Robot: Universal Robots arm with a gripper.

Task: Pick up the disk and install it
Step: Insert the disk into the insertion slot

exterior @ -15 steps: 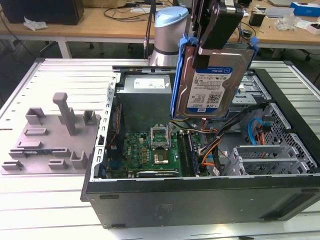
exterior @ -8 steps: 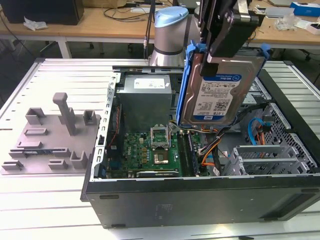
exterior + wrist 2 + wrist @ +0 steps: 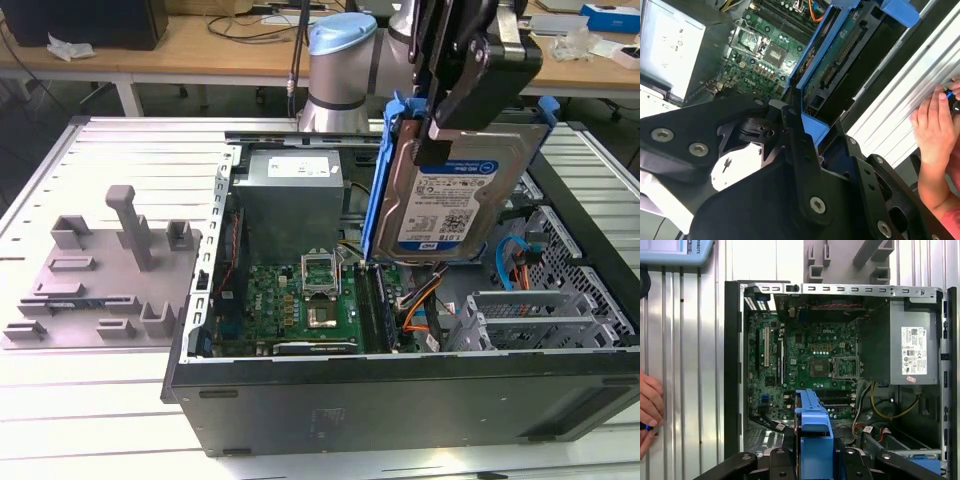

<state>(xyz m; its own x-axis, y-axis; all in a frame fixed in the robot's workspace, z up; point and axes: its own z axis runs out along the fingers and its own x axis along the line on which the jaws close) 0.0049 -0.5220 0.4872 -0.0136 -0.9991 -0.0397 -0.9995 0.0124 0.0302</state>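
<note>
The black gripper clamps the nearly upright silver-grey metal disk, white-and-blue labelled and blue-railed, above the open black computer case.

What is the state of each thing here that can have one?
disk, gripped, held upright over the computer case.
gripper, shut on the disk.
computer case, lying on its side, side panel off, inside exposed.
hand, on the table beside the computer case.
</note>
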